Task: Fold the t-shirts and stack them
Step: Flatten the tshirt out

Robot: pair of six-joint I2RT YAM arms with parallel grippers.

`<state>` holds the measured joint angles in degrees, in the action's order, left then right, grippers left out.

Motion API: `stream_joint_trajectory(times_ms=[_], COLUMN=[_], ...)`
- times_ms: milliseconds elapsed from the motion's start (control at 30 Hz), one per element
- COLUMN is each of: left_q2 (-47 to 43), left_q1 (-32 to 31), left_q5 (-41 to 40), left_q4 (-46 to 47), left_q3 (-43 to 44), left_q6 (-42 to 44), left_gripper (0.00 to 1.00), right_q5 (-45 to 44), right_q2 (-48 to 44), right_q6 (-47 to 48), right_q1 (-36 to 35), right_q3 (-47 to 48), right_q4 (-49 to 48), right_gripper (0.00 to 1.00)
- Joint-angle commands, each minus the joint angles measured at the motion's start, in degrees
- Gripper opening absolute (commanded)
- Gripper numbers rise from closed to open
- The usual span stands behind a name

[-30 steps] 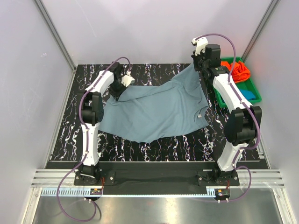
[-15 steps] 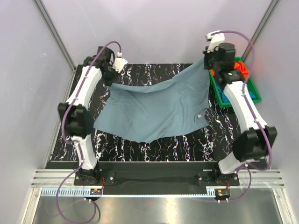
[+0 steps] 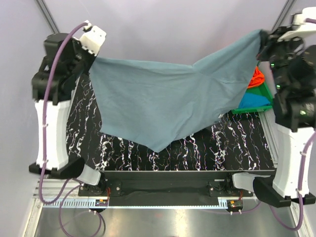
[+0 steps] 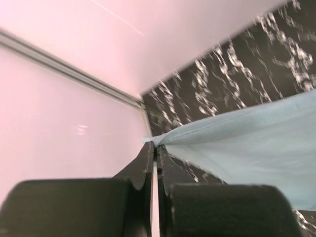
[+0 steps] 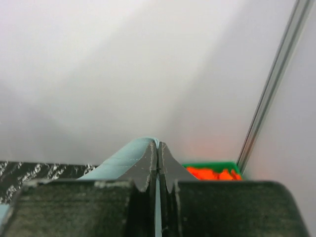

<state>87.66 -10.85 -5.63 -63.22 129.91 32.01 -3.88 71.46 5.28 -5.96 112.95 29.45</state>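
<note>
The dusty grey-blue t-shirt (image 3: 168,103) hangs spread in the air between both arms, its lowest point still resting on the table's front middle. My left gripper (image 3: 90,58) is shut on its upper left corner, seen pinched at the fingertips in the left wrist view (image 4: 157,144). My right gripper (image 3: 263,35) is shut on the upper right corner, which shows in the right wrist view (image 5: 157,143). The orange t-shirt (image 3: 256,77) and the teal-blue t-shirt (image 3: 255,100) lie in the green tray (image 3: 247,110) at the right, partly hidden by the raised shirt.
The black marbled table (image 3: 217,148) lies below. White enclosure walls with metal corner posts (image 3: 47,17) stand close behind and beside both raised arms. The green tray sits against the right wall.
Both arms have risen high and moved apart, lifting most of the grey-blue t-shirt off the table and stretching it out in the air.
</note>
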Motion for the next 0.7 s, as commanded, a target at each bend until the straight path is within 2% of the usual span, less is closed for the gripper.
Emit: stream_joint_trajectory(times_ms=[0,200,267,500,667], left_q2=[-5.5,-13.2,-14.3,-16.6,-17.9], left_q1=[-1.9,-3.9,-3.9,-3.9,-3.9], left_q5=[-5.0,-6.5,-7.0,-8.9,-11.4], left_q4=[5.1,16.7,21.5,25.7,32.6], left_q3=[1.8,-1.5,-2.6,-2.2,-14.5], left_q6=[2.9,6.7,7.6,8.2,13.8], left_gripper=[0.00,0.00,0.00,0.00,0.00], right_q5=[-0.4,-0.3,-0.3,-2.7,-5.9], right_q2=[0.0,5.2,6.1,2.9,5.2], right_q6=[0.0,4.1,6.7,9.6,17.1], right_q1=[0.0,0.0,0.0,0.0,-0.1], right_q3=[11.7,31.2,33.7,31.3,26.3], right_q4=[2.5,1.6,-0.3,-1.9,-11.3], right_gripper=[0.00,0.00,0.00,0.00,0.00])
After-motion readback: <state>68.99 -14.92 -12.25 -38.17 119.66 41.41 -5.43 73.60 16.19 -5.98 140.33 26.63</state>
